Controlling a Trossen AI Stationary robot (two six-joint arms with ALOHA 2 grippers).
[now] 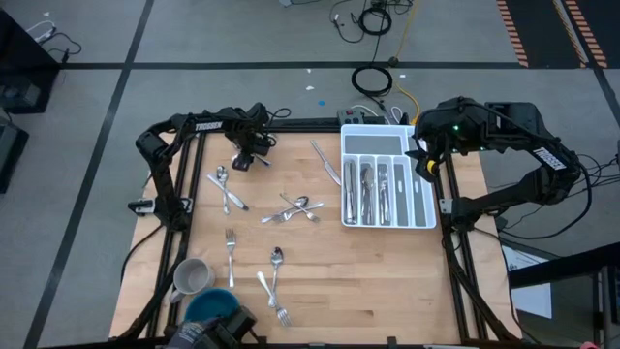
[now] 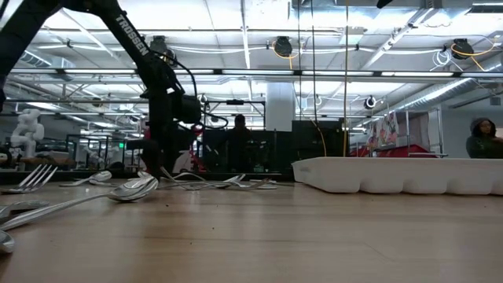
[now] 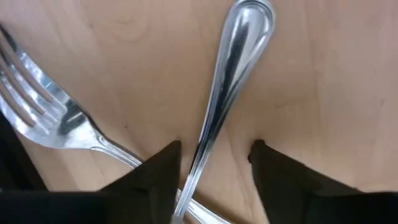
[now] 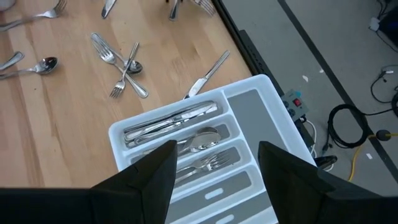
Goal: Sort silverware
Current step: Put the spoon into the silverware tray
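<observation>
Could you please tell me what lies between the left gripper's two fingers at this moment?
In the left wrist view, the left gripper is open and a slim utensil handle runs between its fingers, crossing over a fork on the wooden table.

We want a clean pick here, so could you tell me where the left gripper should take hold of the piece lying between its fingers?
Grip the slim handle, coming straight down from above. It lies flat on the table, running between the open fingers of the left gripper. It crosses over a fork near the fingertips, so closing there may catch both.

Shiny silverware [image 1: 295, 208] scattered flat on the table; some in the tray
</observation>
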